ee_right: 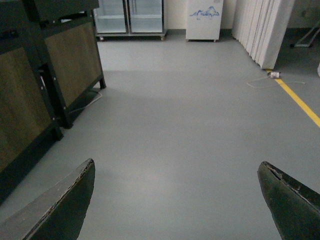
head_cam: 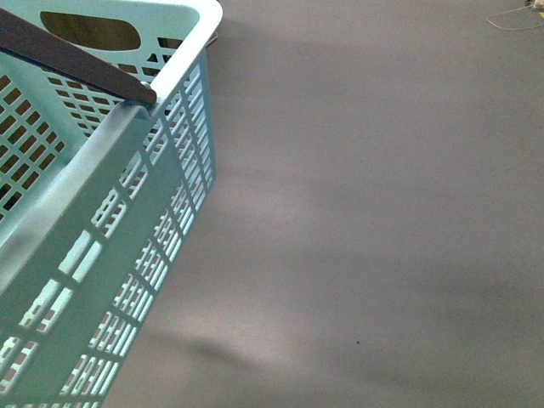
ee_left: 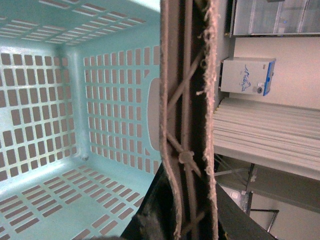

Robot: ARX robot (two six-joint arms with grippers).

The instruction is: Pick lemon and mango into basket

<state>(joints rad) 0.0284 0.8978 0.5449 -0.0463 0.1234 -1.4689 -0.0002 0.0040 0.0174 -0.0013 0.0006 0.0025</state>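
Basket (head_cam: 127,229): it is hanging tilted, very close to the front camera, and is filling the left side. One slotted wall is turning toward the lens, probably because it is being held by one handle only.
Handle (head_cam: 68,55): the brown bar is crossing the rim at the top left. In the left wrist view it is running straight between the fingers.
Left gripper (ee_left: 190,205): its dark fingers are pressing on both sides of the handle, so I am judging it as clamped on it, to lift the basket.
Basket inside: the slotted bottom and walls are showing in the left wrist view, and no fruit is lying on the part in view.
Floor (head_cam: 365,212): grey and plain, it is taking the middle and right of the front view.
Right gripper (ee_right: 177,165): it is pointing over the floor with its fingers spread wide apart, gripping nothing. It is likely free for picking.
Lemon: it is not showing in any view.
Mango: it is not showing either, so the task seems to be at its start and the fruit must be found first.
Risk: hanging from one handle, the basket may swing.
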